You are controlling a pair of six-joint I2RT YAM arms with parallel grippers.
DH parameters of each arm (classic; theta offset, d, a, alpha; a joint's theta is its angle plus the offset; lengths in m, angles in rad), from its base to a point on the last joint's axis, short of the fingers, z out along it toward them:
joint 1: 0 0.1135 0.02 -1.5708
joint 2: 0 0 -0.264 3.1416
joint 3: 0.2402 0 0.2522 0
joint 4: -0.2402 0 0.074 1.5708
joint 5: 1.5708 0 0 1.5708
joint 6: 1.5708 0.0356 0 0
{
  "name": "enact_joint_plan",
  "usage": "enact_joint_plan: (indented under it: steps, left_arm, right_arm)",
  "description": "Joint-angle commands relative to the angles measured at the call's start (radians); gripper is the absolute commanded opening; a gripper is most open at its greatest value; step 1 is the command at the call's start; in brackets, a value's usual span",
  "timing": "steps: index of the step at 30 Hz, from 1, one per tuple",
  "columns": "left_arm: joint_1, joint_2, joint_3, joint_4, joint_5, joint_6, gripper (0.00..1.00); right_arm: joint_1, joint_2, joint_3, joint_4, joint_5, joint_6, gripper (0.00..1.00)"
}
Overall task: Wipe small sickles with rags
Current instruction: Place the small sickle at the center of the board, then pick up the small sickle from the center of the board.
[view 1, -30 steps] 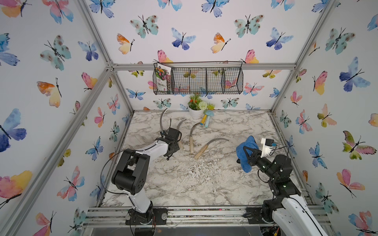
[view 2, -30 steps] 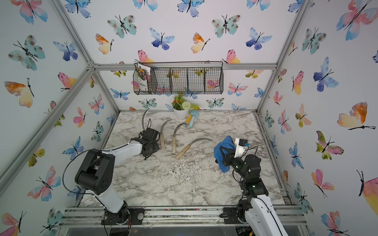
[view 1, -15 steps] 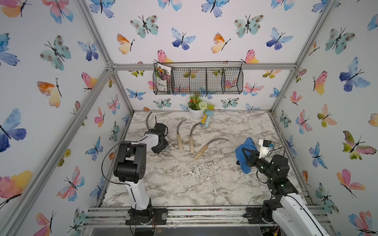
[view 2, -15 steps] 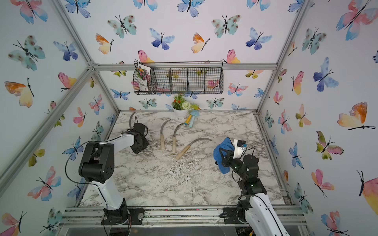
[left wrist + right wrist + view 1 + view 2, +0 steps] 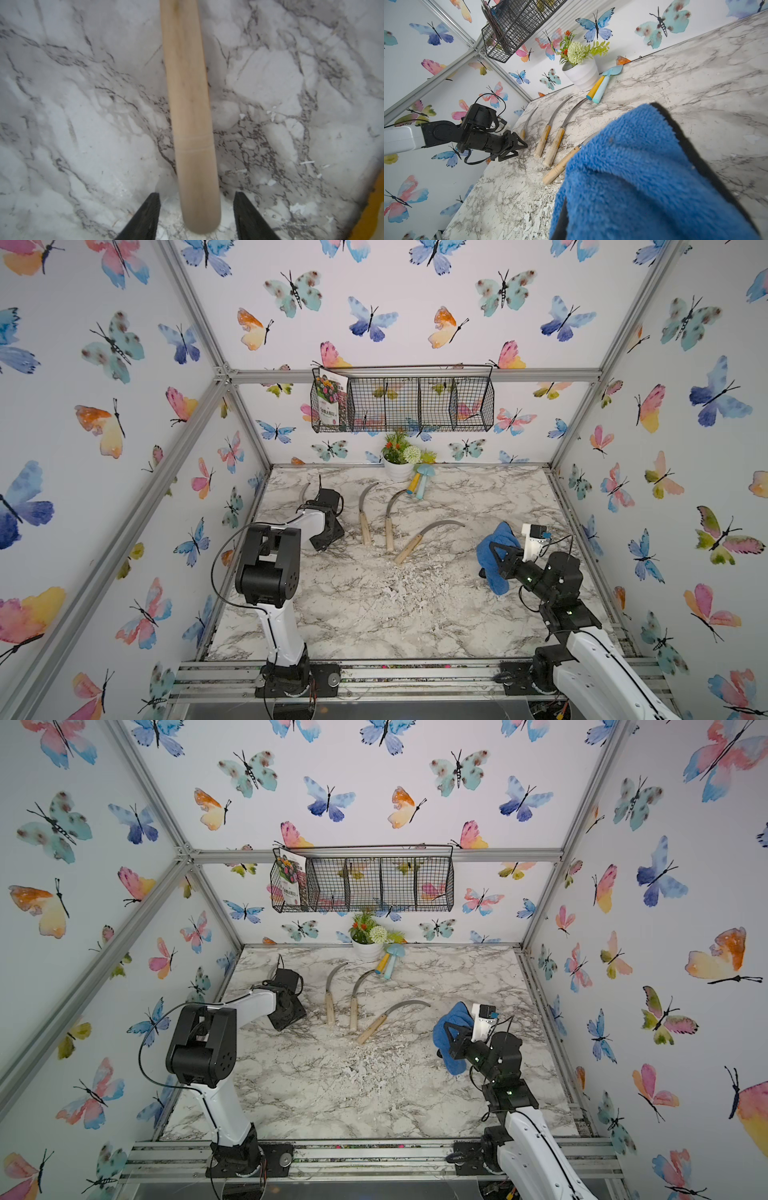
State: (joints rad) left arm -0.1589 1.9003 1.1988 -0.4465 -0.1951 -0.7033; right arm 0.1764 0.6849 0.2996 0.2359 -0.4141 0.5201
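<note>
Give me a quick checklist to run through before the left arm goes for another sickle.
1. Left hand open: ok, jaws stand apart on either side of the wooden handle.
2. Sickle at the left hand lying on the table: ok, per the right wrist view.
3. Right hand shut on the rag: ok, cloth bunched in its grip.
4. Other three sickles lying separate, handles toward the robot: ok.
5. Middle one's blade tip clear of the yellow toy: cannot tell, they look very close.
6. Rag's wiping face clean: cannot tell.
</note>
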Motion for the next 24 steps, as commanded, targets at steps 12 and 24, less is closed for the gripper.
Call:
enact_joint_plan:
  steps: [12,24]
  left_arm:
    - [-0.113,-0.531,-0.192,0.142,-0.133,-0.008,0.75]
    - [-0.298,-0.833,-0.608,0.553,-0.073,0.056,0.99]
  right_arm:
    - [-0.003,-0.092,-0.028,0.032,0.023,0.007,0.03]
    - [-0.003,-0.074,-0.025,0.012,0.003,-0.005,0.02]
